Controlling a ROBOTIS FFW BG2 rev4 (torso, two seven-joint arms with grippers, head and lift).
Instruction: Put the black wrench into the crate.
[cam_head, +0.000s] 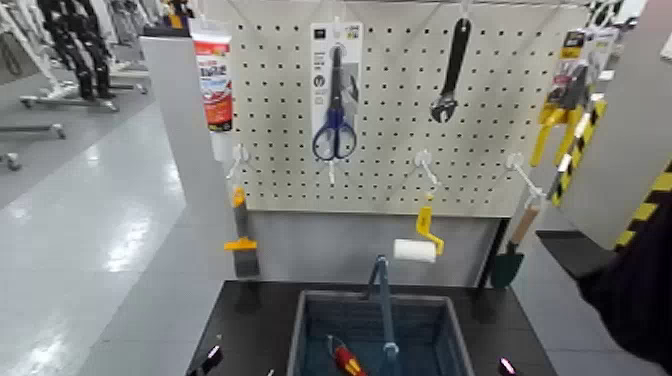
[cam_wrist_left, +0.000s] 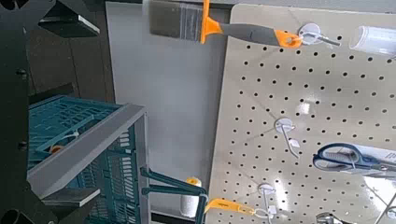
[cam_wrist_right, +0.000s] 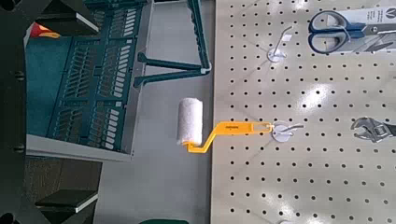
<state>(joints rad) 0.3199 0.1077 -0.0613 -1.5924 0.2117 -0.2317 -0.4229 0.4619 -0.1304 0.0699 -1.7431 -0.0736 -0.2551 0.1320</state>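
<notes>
Black wrench (cam_head: 452, 60) in view, I judged that the reach was the step in hand: the tool hung far off, right of centre, high on the board. Biggest of all was the pegboard (cam_head: 400, 85), standing upright behind the black table (cam_head: 258, 312). On the table sat the crate (cam_head: 460, 335), its handle (cam_head: 385, 310) upright, with a red and yellow item (cam_head: 347, 360) inside. Both claws were low at the near side, the left gripper (cam_wrist_left: 70, 107) left of the crate, the right gripper (cam_wrist_right: 70, 110) right of it. Each had its fingers spread apart, with nothing between them. The wrench hung from a small hook (cam_head: 465, 10), jaw end down. My next move, I reckoned, called for raising the right claw, closing it on the shaft and easing the tool off the hook, clear of the scissors (cam_head: 335, 125), before bringing it over the crate, beside the handle.
</notes>
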